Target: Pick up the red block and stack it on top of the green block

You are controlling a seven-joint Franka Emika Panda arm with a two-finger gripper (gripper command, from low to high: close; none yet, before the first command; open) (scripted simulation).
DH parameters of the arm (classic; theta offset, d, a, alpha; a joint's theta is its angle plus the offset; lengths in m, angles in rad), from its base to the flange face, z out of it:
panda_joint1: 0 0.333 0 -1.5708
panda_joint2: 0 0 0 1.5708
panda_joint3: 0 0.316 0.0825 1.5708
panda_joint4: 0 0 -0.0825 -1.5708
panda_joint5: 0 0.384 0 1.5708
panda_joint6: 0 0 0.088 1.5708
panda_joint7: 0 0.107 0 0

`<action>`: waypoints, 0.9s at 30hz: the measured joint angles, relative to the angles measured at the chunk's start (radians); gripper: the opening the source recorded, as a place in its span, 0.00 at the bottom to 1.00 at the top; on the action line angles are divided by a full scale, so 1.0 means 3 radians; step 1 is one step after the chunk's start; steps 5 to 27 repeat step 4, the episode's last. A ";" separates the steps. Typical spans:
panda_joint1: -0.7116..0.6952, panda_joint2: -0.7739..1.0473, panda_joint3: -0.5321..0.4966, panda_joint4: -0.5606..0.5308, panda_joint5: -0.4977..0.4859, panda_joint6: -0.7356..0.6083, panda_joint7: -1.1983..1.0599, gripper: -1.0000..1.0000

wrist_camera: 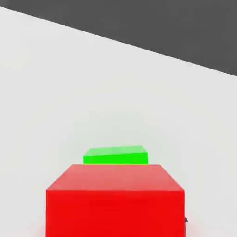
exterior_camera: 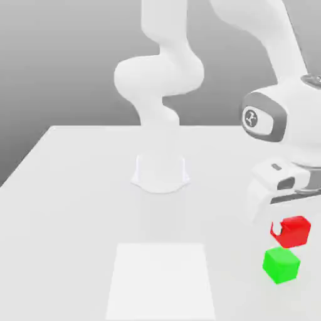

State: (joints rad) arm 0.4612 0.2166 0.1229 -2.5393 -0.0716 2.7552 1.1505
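Note:
The red block [exterior_camera: 296, 231] hangs under the white hand at the exterior view's right. My gripper [exterior_camera: 286, 229] is shut on it, and one pale finger covers part of its near face. The block sits slightly tilted. The green block [exterior_camera: 281, 264] rests on the table, just in front of and below the red one, with their outlines almost touching. In the hand view the red block [wrist_camera: 115, 203] looms close to the camera, with a strip of the green block's top [wrist_camera: 115, 155] showing past its far edge.
The arm's round base [exterior_camera: 160, 173] stands at the middle of the white table [exterior_camera: 75, 207]. A slightly brighter square patch [exterior_camera: 162, 279] lies on the tabletop near the front. The table's far edge runs behind the base.

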 joint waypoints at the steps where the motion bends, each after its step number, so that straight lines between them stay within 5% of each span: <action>1: 0.0014 0.0072 -0.0016 0.0003 -0.0023 0.0068 0.0018 1.00; 27: 0.0014 0.0072 -0.0016 0.0003 -0.0023 0.0068 0.0018 1.00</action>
